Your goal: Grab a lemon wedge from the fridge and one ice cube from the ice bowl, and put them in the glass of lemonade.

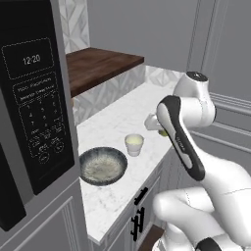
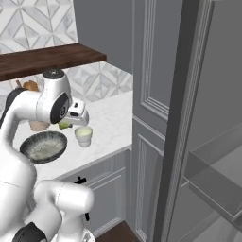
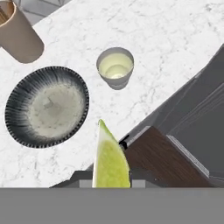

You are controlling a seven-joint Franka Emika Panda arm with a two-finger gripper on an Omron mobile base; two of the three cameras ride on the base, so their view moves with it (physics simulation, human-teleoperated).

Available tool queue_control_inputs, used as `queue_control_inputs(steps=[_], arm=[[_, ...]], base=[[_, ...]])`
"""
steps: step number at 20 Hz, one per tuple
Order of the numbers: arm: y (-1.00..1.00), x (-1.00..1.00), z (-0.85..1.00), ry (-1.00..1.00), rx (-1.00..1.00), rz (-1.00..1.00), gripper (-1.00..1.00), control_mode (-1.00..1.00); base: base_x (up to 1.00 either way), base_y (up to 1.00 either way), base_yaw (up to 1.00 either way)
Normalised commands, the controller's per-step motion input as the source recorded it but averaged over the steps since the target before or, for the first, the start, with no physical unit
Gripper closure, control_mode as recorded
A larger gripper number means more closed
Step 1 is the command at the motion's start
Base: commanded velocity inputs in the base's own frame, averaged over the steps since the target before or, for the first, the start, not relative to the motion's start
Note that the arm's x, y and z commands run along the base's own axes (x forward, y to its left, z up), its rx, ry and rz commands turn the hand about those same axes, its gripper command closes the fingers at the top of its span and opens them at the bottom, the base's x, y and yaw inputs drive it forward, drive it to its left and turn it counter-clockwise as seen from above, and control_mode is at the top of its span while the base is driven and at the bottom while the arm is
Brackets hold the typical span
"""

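**Lemon wedge held above the counter, near the glass**

The gripper [image 3: 111, 181] is closed narrowly on a lemon wedge [image 3: 109, 159]. In the hand view the yellow-green wedge stands between the two finger tips, its pointed end toward the counter [image 3: 175, 52] below. In the left base view a small patch of the wedge [image 1: 162, 132] shows just beside the arm's dark forearm cover; in the right base view it [image 2: 64, 125] shows under the white hand.

The glass of lemonade [image 1: 134, 144] stands upright on the white marble counter, near the front edge. Its contents are pale yellow-green. The gripper hangs above the counter close to the glass, not touching it.

The ice bowl [image 1: 103, 165] sits on the counter just beside the glass, apart from it. It has a dark rim and a pale speckled inside. Whether it holds ice cannot be told from these views.

A beige holder [image 3: 17, 33] stands on the counter beyond the bowl, toward the wall.

The fridge [image 2: 208, 142] stands to the right of the counter in the right base view, with a pale shelf [image 2: 215, 179] visible inside.

A microwave [image 1: 29, 98] with a keypad and a clock display sits at the left of the left base view. A dark wooden shelf [image 1: 100, 66] runs along the tiled wall above the counter.
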Motion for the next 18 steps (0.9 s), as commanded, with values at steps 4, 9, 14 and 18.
queue_control_inputs(steps=[4,9,14,18], arm=[[0.14,1.0,-0.71,0.19,-0.15,0.0,1.0,-1.0],[0.29,0.78,-0.49,0.17,-0.03,0.01,1.0,-1.0],[0.15,0.7,-0.69,0.04,0.0,0.02,1.0,-1.0],[0.15,0.56,-0.18,0.03,-0.01,0.0,1.0,-1.0]], base=[[0.0,0.0,0.0],[0.0,0.0,0.0],[0.0,0.0,0.0],[0.0,0.0,0.0]])
